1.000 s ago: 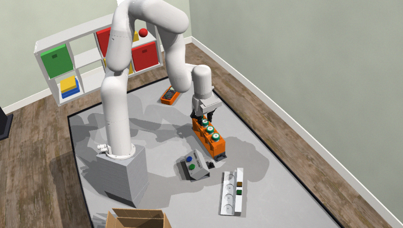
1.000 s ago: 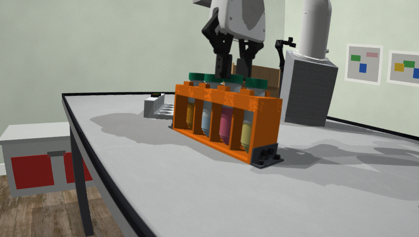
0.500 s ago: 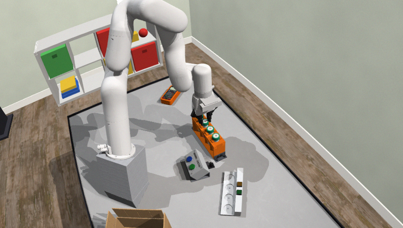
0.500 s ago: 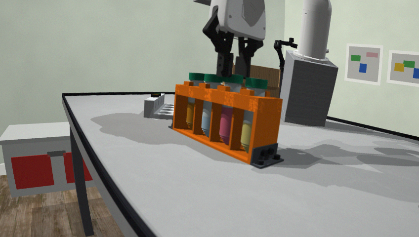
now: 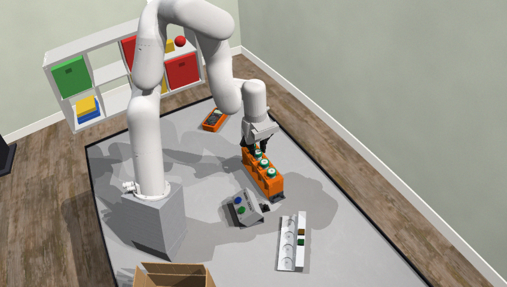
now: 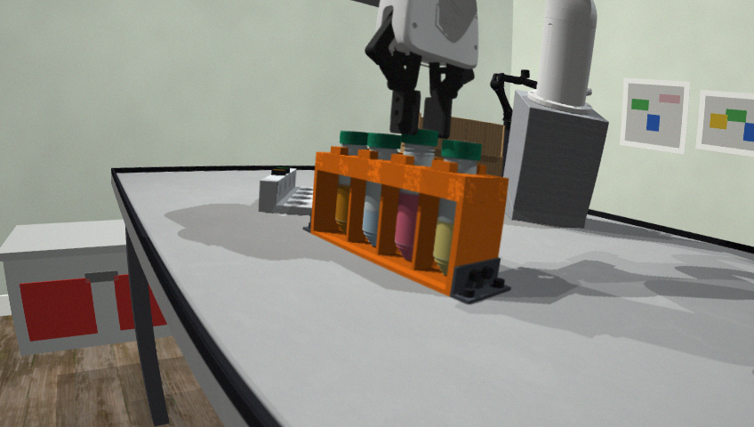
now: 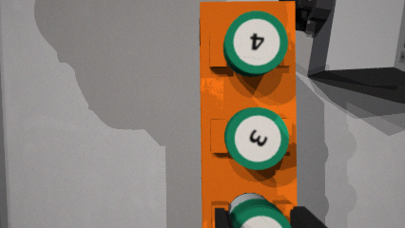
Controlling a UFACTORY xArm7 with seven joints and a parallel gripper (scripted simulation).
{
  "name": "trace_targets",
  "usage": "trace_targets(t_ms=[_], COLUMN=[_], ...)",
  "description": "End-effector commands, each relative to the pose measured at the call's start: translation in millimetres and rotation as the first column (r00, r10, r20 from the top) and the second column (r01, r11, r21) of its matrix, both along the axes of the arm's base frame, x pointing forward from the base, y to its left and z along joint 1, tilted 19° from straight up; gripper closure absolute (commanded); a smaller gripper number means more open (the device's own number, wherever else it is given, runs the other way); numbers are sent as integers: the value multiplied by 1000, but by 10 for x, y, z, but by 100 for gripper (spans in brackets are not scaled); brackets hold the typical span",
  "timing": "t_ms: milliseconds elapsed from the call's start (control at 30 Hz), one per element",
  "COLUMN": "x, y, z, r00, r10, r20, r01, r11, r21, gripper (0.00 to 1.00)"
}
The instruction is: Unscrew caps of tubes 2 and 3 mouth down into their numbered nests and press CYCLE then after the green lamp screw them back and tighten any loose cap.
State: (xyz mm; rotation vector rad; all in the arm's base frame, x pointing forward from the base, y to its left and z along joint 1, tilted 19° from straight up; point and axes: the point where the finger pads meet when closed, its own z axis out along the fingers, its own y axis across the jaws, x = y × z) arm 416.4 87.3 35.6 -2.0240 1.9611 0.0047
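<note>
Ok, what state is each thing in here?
gripper: shut on cap of tube 2
cap of tube 2: gripped, raised above its neighbours, over its tube
cap of tube 1: on its tube
cap of tube 3: on its tube
cap of tube 4: on its tube
cap tray: all four nests without caps
CYCLE key: looks unlit
READY key: looks unlit
</note>
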Motion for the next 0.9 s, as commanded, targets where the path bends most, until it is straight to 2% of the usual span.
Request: trace_targets(t_ms=[0,200,367,500,633,833,867], x=[-14,-52,-52,-84,-99,-124,-124], y=[-36,-76,-76,-385,-526,-762,-762], z=[144,311,311,229,191,128,128], r00=[1000,1000,1000,958,907,783,783], r10=[-1,-1,-1,281,412,615,615], r20=[4,4,4,63,81,98,98], r01=[1,1,1,-276,-402,-591,-591], r11=[1000,1000,1000,958,908,783,783], r21=[-1,-1,-1,-76,-120,-196,-196], gripper=[100,100,100,100,100,100,100])
